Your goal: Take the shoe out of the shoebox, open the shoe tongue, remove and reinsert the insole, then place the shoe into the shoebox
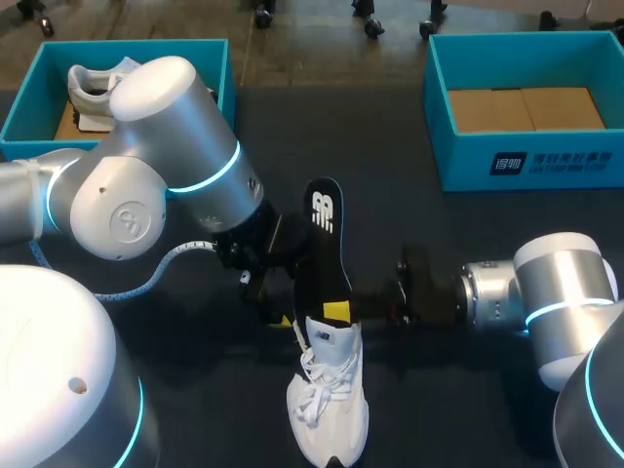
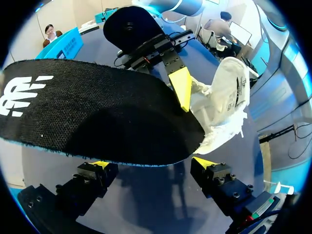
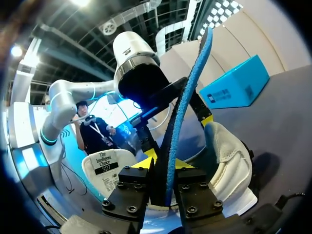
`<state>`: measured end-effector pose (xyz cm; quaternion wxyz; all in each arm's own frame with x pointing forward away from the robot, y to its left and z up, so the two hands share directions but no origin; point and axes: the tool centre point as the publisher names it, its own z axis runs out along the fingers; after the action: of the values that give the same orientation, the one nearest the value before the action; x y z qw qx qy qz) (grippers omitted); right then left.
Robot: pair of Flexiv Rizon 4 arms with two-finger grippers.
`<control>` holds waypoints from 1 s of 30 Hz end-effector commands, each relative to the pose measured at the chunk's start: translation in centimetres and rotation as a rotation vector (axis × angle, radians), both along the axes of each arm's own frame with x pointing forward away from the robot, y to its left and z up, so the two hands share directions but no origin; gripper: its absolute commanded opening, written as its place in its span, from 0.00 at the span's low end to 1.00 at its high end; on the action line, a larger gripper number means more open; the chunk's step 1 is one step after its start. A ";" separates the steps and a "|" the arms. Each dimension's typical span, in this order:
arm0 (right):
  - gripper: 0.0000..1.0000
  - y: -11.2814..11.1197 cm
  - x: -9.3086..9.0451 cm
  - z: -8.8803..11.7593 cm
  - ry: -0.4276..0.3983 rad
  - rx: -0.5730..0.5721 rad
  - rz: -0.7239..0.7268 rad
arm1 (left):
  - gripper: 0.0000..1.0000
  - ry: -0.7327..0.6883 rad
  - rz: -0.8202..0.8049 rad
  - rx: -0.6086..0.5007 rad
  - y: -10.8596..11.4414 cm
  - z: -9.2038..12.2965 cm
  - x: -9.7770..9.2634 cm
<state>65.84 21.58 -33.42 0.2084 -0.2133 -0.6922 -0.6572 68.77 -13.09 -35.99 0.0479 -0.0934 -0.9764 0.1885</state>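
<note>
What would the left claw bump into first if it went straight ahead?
Most likely the black insole, which stretches right across in front of the left claw. The white shoe seems to sit farther on, though depth is hard to judge.

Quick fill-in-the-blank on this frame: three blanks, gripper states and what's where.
1. The right gripper is shut on the black ___.
2. The left gripper is ___, with nothing clamped between its fingers.
3. The teal box on my left holds a white ___.

Missing words: insole; open; shoe.
</note>
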 end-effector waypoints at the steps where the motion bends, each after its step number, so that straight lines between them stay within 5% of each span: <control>1: 0.23 0.3 0.5 0.2 -0.003 -0.005 0.017 | 1.00 -0.003 0.000 -0.001 0.1 0.0 -0.1; 25: 0.18 0.7 2.3 2.4 -0.046 0.025 0.017 | 1.00 -0.003 0.000 -0.001 0.1 0.0 -0.1; 28: 0.13 0.7 2.5 2.5 -0.048 0.030 0.014 | 1.00 -0.003 0.000 -0.001 0.1 0.0 -0.1; 29: 0.00 0.7 2.7 2.6 -0.046 0.037 0.002 | 1.00 -0.003 0.000 -0.001 0.1 0.0 -0.1; 30: 0.00 0.7 2.8 2.5 -0.043 0.038 -0.010 | 1.00 -0.003 0.000 -0.001 0.1 0.0 -0.1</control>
<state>68.53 22.18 -30.68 0.1981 -0.1940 -0.6860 -0.6727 68.77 -13.09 -35.99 0.0479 -0.0934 -0.9764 0.1885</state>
